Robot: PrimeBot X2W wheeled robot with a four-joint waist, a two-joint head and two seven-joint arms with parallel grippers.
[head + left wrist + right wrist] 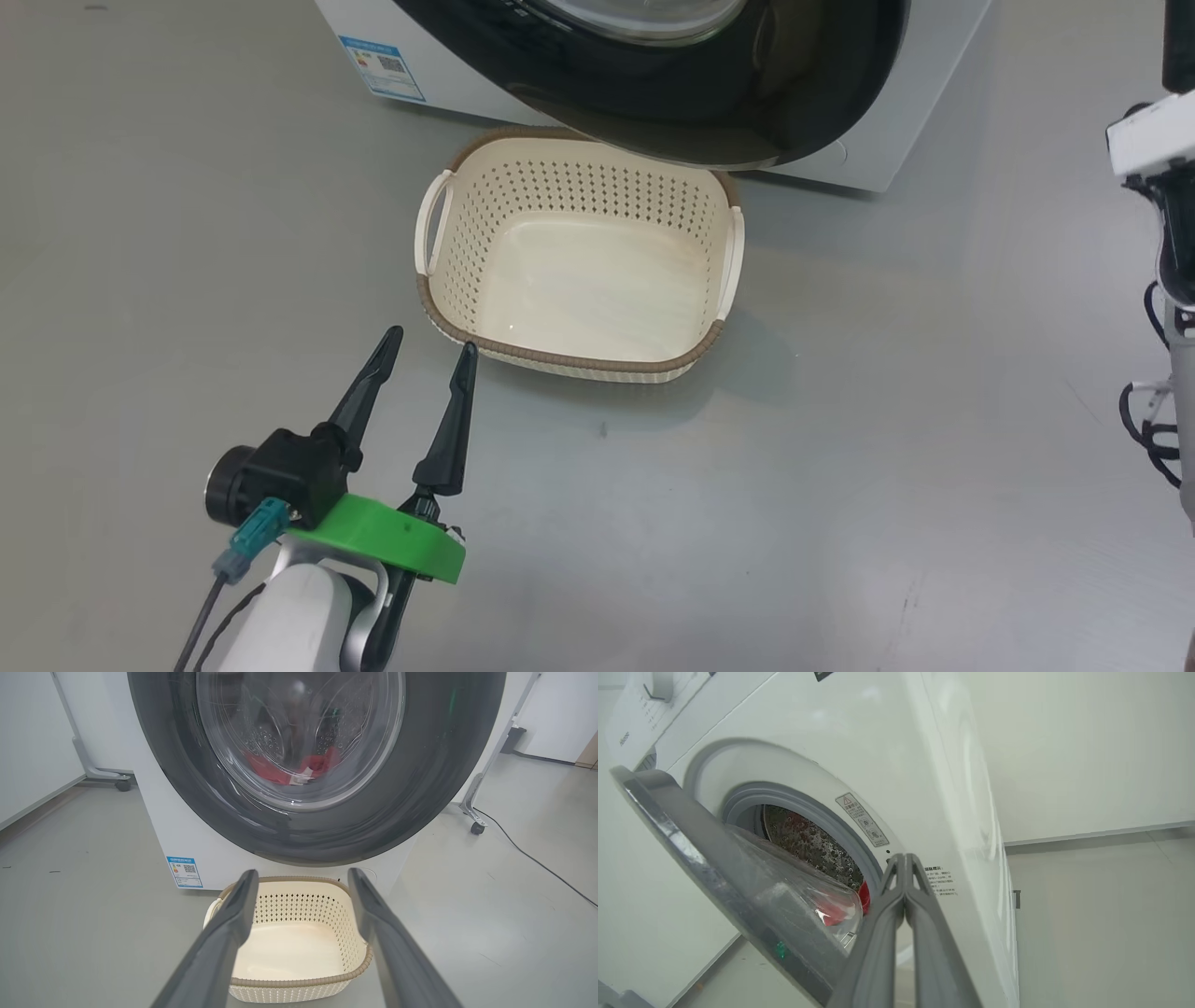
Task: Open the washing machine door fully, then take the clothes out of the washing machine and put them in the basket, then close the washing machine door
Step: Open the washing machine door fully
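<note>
The washing machine (pixel 878 742) stands with its door (pixel 714 858) ajar, swung partway out on the left of the grey-ringed drum mouth. Red clothes (pixel 865 896) lie in the drum; they show through the door's glass (pixel 322 763) in the left wrist view. My right gripper (pixel 904 856) is shut with nothing in it, its tips close to the white front just right of the drum mouth. The cream basket (pixel 579 359) sits empty on the floor under the door's black rim (pixel 747 103). My left gripper (pixel 429 341) hangs open near the basket's front left corner, pointing over the basket (pixel 299 982) towards the door (pixel 420 788).
Part of my right arm (pixel 1153 140) shows at the right edge of the head view. A blue sticker (pixel 184 871) marks the machine's lower front. Wheeled stand legs (pixel 472 812) flank the machine, and a black cable (pixel 537 858) runs across the grey floor at the right.
</note>
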